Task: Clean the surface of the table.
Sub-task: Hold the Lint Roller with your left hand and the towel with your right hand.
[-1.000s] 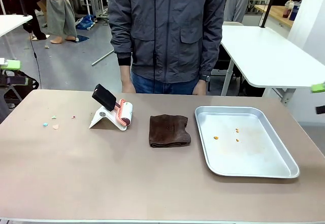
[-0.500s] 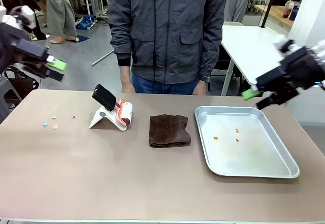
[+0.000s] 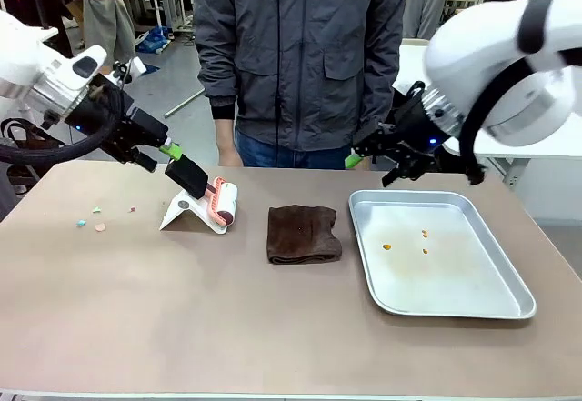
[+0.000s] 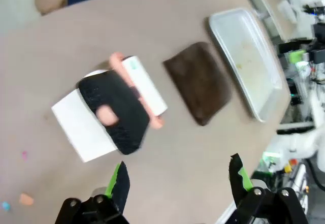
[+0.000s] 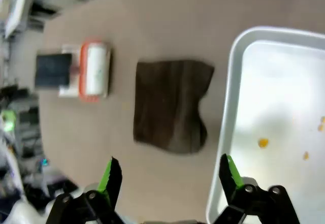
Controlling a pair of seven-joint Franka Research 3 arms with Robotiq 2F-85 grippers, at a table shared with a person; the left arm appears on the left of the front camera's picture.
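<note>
Hovering over the far side of the matte tan-brown table (image 3: pixel 227 315) with left claw (image 4: pixel 177 165) and right claw (image 5: pixel 169 161) both released, and risking knocking the black-handled pink-and-white lint roller (image 3: pixel 207 189) off its white stand (image 3: pixel 177 212) through an off-centre descent.

I count one desk (image 3: pixel 227 319), one roller (image 3: pixel 221 201), one brown cloth (image 3: pixel 304 234) and one silver tray (image 3: pixel 455 274). The tray has three orange crumbs (image 3: pixel 387 246). The desk has four small bits (image 3: pixel 99 226). I have two tools: my left tool (image 4: pixel 177 168) and my right tool (image 5: pixel 169 164).
</note>
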